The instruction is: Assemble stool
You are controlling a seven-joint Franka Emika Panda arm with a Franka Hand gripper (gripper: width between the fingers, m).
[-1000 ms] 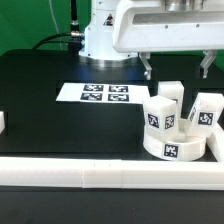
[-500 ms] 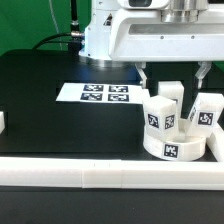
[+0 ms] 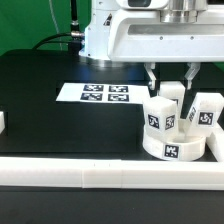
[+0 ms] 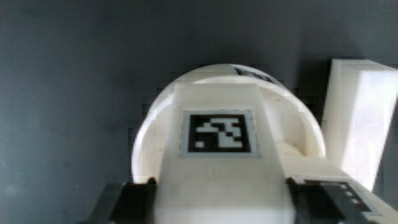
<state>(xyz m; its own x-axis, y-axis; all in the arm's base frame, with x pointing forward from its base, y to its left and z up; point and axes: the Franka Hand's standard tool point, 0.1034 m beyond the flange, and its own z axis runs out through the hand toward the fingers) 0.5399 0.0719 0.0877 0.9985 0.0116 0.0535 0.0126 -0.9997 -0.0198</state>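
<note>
The round white seat disc lies at the exterior view's right with three tagged leg blocks standing on it. Two of them are a front-left leg and a right leg. My gripper hangs over the rear leg block, its fingers down on either side of the block's top. In the wrist view that leg block fills the middle with its tag facing the camera. The gripper is shut on it, both dark fingers pressed against its sides.
The marker board lies flat on the black table left of the seat. A long white border rail runs along the front, with another white rail piece right of the seat. A small white block sits at the left edge.
The gripper came down over the rear leg block, and its fingers moved in from wide apart to clamp the block's sides. The seat and other legs stayed put.
</note>
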